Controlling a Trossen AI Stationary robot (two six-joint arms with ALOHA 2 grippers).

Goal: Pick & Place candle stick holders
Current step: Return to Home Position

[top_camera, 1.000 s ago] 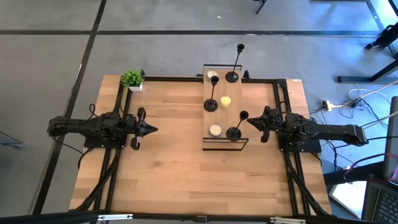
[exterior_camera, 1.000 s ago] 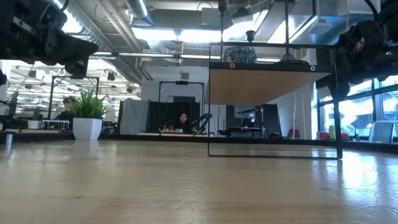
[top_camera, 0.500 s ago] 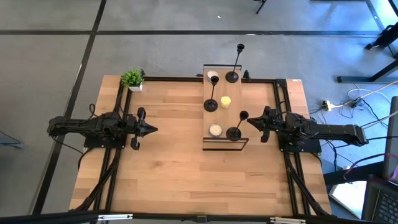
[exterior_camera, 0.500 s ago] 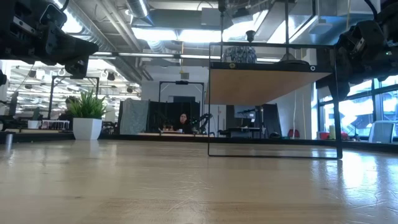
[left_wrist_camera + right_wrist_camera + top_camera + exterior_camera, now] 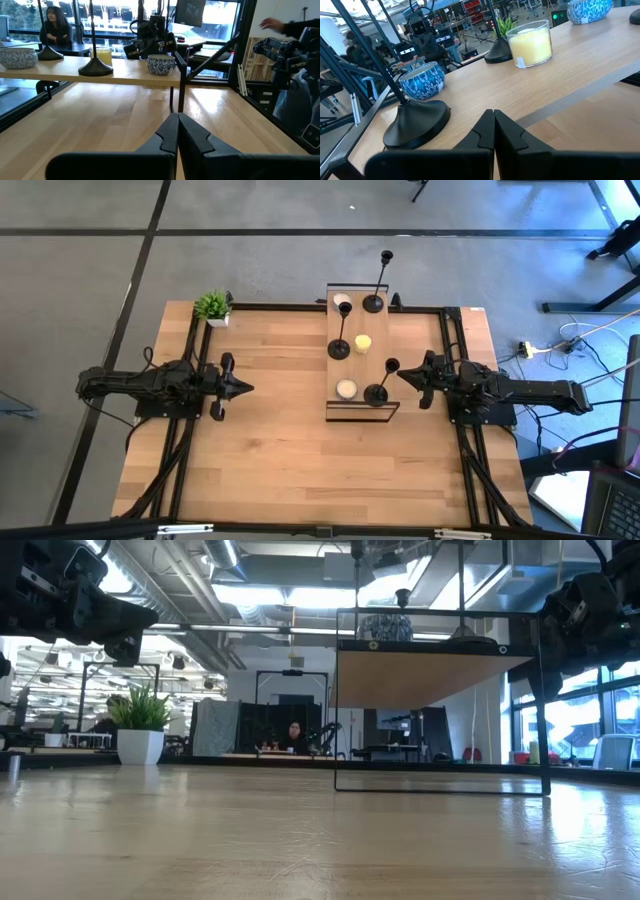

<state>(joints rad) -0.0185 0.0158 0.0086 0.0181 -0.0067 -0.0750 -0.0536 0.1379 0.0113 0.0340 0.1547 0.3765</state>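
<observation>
Three black candle stick holders stand by their round bases on a raised wooden shelf [image 5: 358, 370]: a tall one at the far end [image 5: 374, 302], one in the middle [image 5: 339, 350], and a shorter one at the near end [image 5: 376, 392]. My right gripper [image 5: 402, 375] is shut and empty, level with the shelf and just right of the near holder, whose base [image 5: 417, 122] shows close ahead in the right wrist view. My left gripper [image 5: 245, 388] is shut and empty over the table, left of the shelf [image 5: 125, 75].
On the shelf between the holders stand a yellow candle in glass [image 5: 531, 42] and two blue-patterned cups with white candles [image 5: 422, 82] [image 5: 342, 301]. A small green potted plant [image 5: 213, 307] sits at the table's far left corner. The shelf stands on thin black legs [image 5: 545, 710]. A person's hand [image 5: 272, 22] shows beyond the table.
</observation>
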